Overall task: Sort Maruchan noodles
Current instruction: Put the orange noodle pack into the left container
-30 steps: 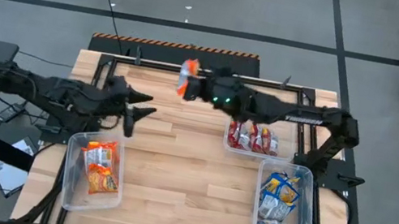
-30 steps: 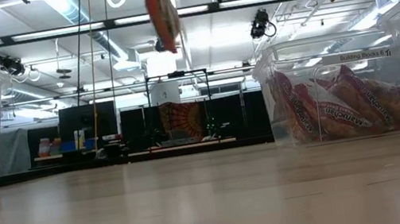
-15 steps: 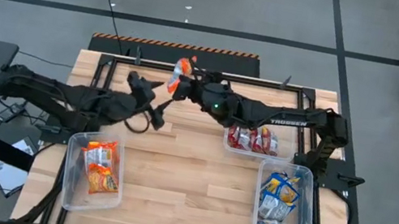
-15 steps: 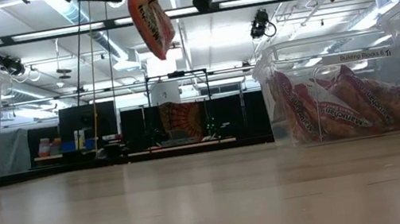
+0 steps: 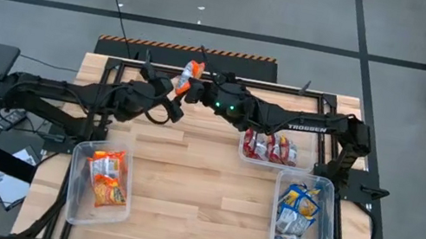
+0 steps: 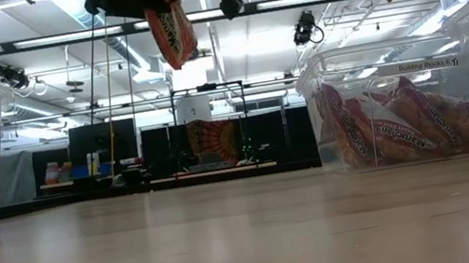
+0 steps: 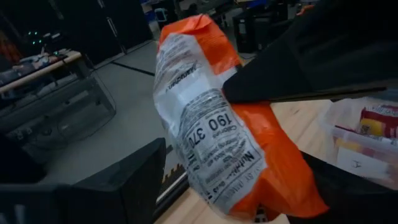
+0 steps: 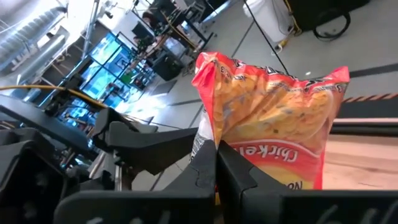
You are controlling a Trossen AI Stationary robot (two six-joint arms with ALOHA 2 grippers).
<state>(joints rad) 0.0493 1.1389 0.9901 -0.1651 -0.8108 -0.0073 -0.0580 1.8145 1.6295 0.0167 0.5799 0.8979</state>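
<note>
The right gripper is pinching an orange Maruchan noodle packet high above the far edge of the table, its fingers pressed together on the packet's upper end so that the bag is hanging and tilting freely in the low view. The left gripper is reaching in just beside it with its fingers spread wide on either side of the packet; in the left wrist view the back label is filling the space ahead, and nothing is clamping it from that side yet.

This looks like a mid-air handover. The packet is light, and its crinkly film is slick and is buckling where it is squeezed, so a hold on loose wrapper alone is likely to slip. The dry noodle block inside is stiff but brittle, so the left gripper is probably best closing across the flat faces over the block, or firmly on a crimped end seam, with moderate force and clear of the right fingers.

Orange packets are already lying in the clear bin on the left, red ones in the bin under the right arm, and blue-and-yellow ones in the near right bin.
</note>
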